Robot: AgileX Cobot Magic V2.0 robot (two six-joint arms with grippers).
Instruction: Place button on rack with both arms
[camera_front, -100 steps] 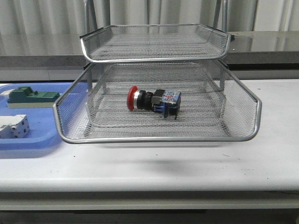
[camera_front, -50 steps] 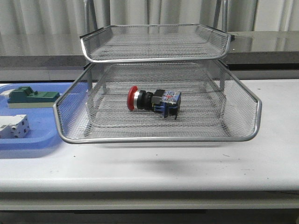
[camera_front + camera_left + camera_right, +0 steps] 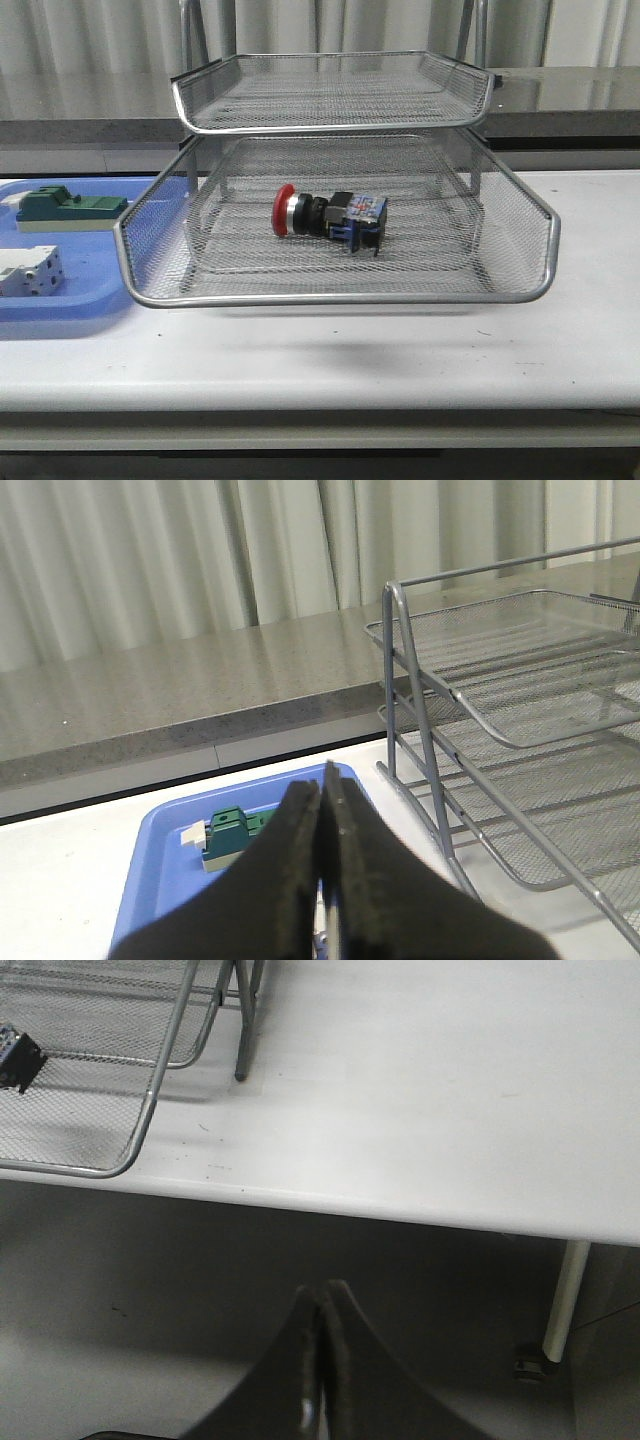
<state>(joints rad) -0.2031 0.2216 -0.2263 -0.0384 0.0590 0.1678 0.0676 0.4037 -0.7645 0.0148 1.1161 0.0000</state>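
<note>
The button lies on its side in the pulled-out lower tier of the rack, red head toward the robot's left and blue block toward its right, near the middle of the mesh floor and well apart from every wall. Judged from that, the placing looks done, and the step in hand is to leave things as they lie. Taking the scene from the largest thing down: the white table carries the rack, whose lower tier juts forward past the one above; just beside it on the left sits a blue tray with a green block and a white block in it. Neither arm shows in the front view. The left gripper has its fingers pressed together on nothing, hanging above the blue tray; the right gripper is likewise pinched closed and empty, out past the table's front edge, though its height is hard to judge. Doing this well means keeping both clear of the protruding wire rim, since a knock could roll the round button.
</note>
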